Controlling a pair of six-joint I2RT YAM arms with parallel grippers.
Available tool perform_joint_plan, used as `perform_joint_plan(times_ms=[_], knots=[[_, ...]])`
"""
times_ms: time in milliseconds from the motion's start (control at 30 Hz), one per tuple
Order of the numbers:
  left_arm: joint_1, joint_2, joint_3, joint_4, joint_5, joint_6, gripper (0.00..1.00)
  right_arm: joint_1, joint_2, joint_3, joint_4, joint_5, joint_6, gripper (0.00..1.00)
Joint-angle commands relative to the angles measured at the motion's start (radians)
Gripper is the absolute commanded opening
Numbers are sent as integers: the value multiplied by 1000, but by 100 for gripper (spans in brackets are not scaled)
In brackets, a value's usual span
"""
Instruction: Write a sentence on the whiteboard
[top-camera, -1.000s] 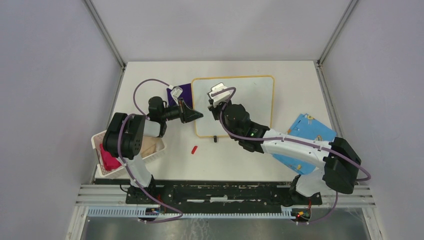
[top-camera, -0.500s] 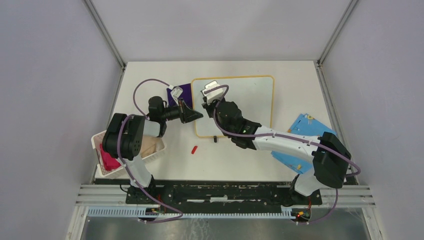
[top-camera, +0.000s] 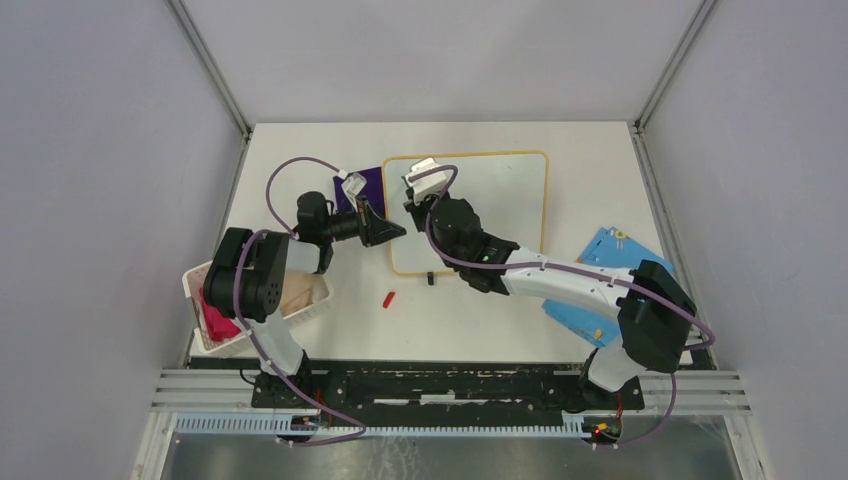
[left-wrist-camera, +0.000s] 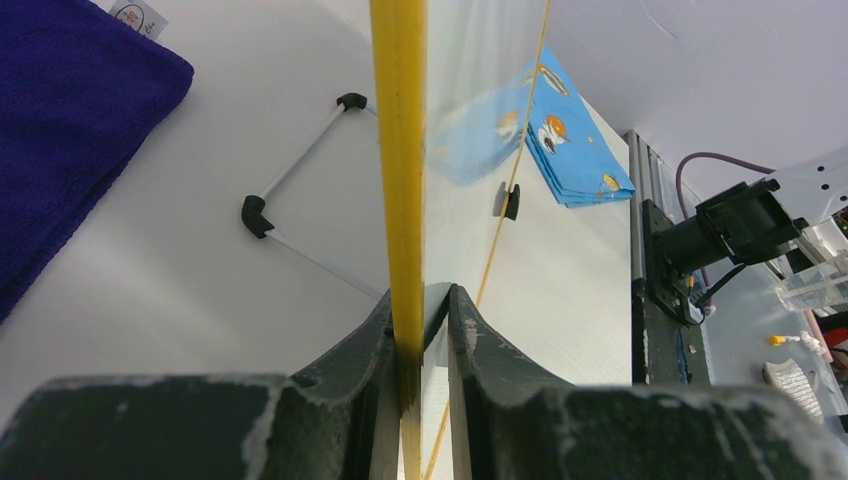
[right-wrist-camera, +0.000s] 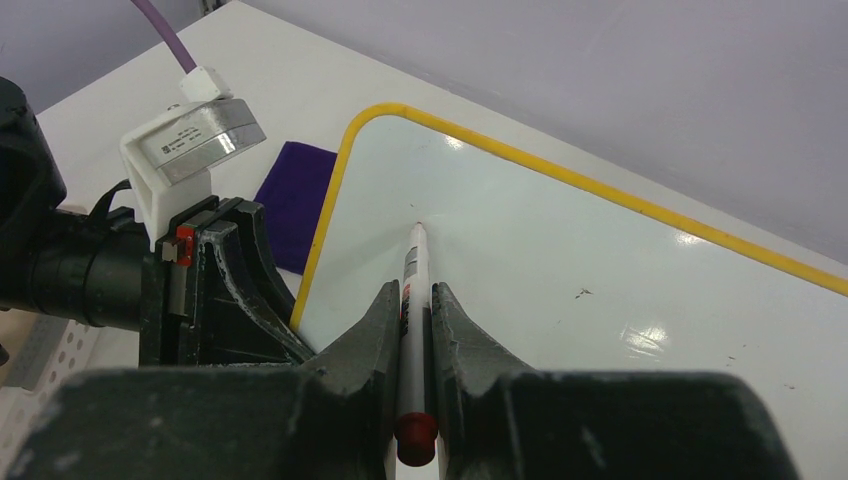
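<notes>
The whiteboard (top-camera: 500, 195), white with a yellow frame, lies at the back middle of the table. No red writing shows on it. My left gripper (top-camera: 396, 232) is shut on the board's left edge; in the left wrist view the yellow frame (left-wrist-camera: 398, 150) runs between the fingers (left-wrist-camera: 420, 300). My right gripper (top-camera: 417, 205) is over the board's upper left part, shut on a white marker (right-wrist-camera: 412, 270) with a red end. The marker tip points at the board (right-wrist-camera: 560, 260) near its top-left corner; I cannot tell if it touches.
A purple cloth (top-camera: 366, 184) lies left of the board. A red cap (top-camera: 389, 298) lies on the table in front. A white basket (top-camera: 300, 295) with red stuff stands at the left edge. A blue cloth (top-camera: 620, 265) lies at the right.
My right gripper has moved left with the marker, toward the board's upper left corner. The left gripper has stayed clamped on the board's edge.
</notes>
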Motion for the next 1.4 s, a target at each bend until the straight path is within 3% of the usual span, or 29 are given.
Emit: perform_joint_plan(times_ms=[0,867,1100,1367], knots=[[0,-11,11,-55,-54,81,2,-21,5,34,18,4,35,0],[1,-21,17,-104,-62,111,2,-89,-115,-109,-2,64,71,0],[1,-23,18,-107,-61,111,2,-80,-168,-146,66,-83,57,0],[1,-21,18,-110,-61,112,2,-60,-154,-105,55,-126,51,0]])
